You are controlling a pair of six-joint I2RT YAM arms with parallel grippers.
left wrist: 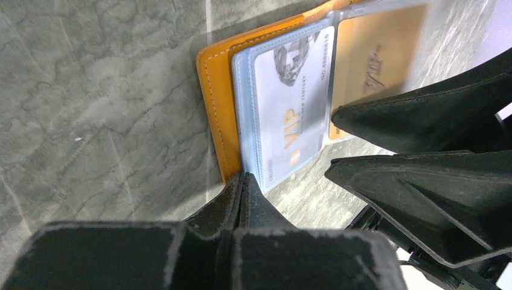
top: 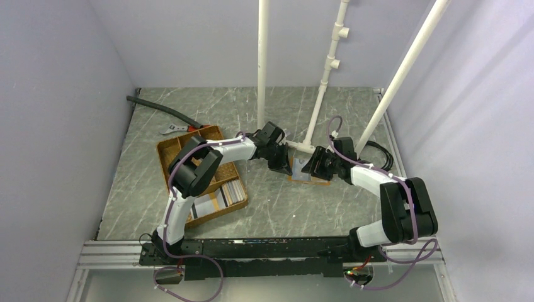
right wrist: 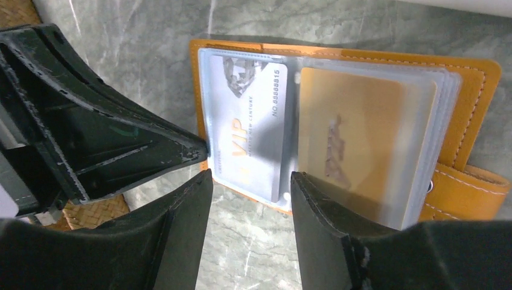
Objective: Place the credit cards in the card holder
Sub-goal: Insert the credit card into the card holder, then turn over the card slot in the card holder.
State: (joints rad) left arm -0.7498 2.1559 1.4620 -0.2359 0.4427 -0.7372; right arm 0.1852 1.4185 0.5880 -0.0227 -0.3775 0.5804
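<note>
The left pincer (left wrist: 243,178), shut tight, touches the open card holder (right wrist: 468,90) at its edge, likely to steady it; the right pincer (right wrist: 250,178) hangs wide.

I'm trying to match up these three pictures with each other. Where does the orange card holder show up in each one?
Top view: the card holder is small, near the middle, right of the woven tray.
Left wrist view: upper middle, lying open, running off the top edge.
Right wrist view: upper middle across to the right edge.
Shared landmark: the white VIP card inside it, plain in both wrist views, too small to tell from above.
</note>
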